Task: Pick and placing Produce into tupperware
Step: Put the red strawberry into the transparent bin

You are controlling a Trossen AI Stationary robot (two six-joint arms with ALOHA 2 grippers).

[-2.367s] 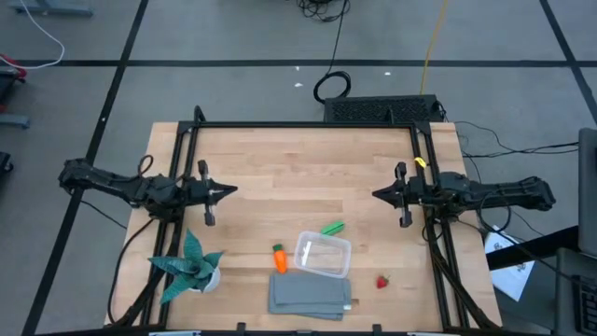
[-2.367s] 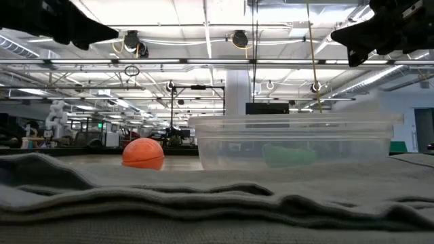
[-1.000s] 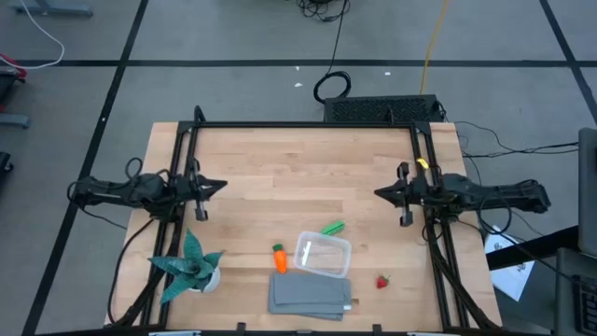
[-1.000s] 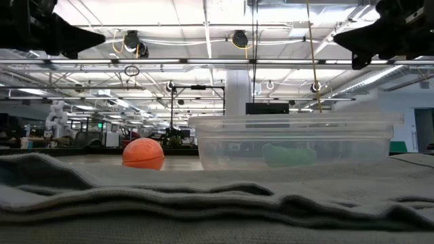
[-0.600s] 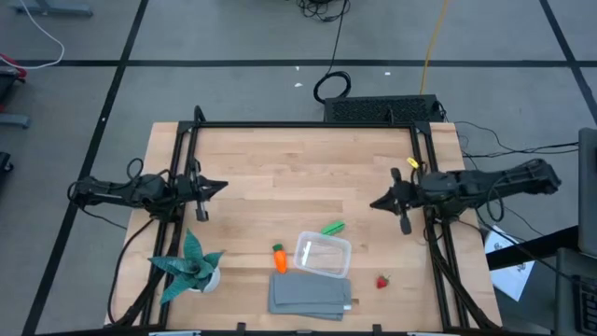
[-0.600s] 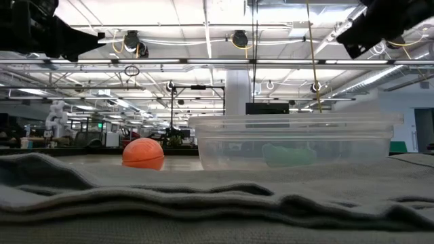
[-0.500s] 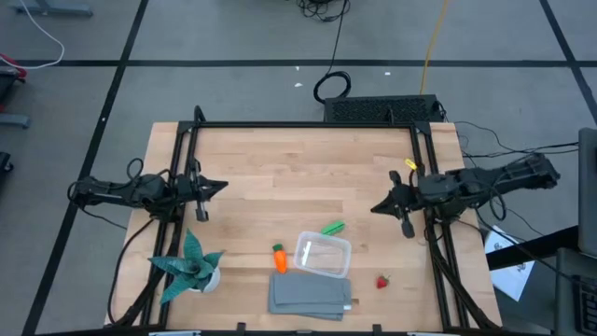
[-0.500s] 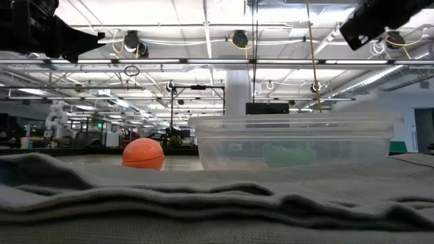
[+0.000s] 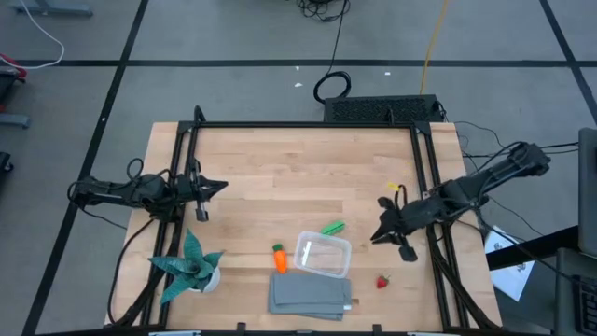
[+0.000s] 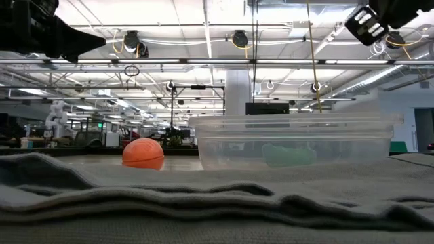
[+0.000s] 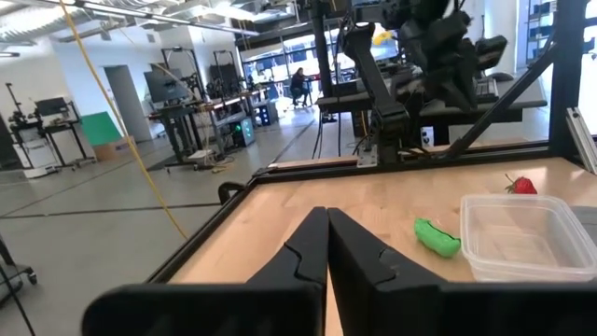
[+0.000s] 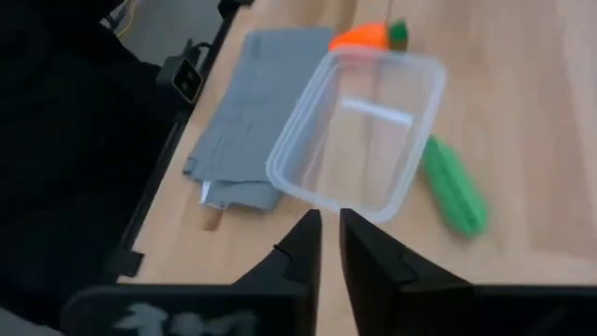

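Note:
The clear tupperware point(image 9: 323, 254) stands on the table near the front edge, with nothing in it. The orange carrot point(image 9: 279, 258) lies at its left, the green pod point(image 9: 332, 227) just beyond its far side, and the red berry point(image 9: 381, 281) at its right front. My right gripper point(image 9: 376, 236) hangs in the air to the right of the pod, tipped down toward the tupperware point(image 12: 359, 131). Its fingers are shut to a thin gap point(image 12: 330, 217) and hold nothing. My left gripper point(image 9: 221, 186) is shut and empty above the table's left side.
A folded grey cloth point(image 9: 311, 296) lies at the front edge, just in front of the tupperware. A teal spiky plant in a white pot point(image 9: 191, 264) stands at the front left. A black frame point(image 9: 308, 125) runs along the table's edges.
My right gripper has swung toward the table's near edge and toward the tupperware, and has tipped down from level. The produce, the tupperware and the cloth have stayed where they were.

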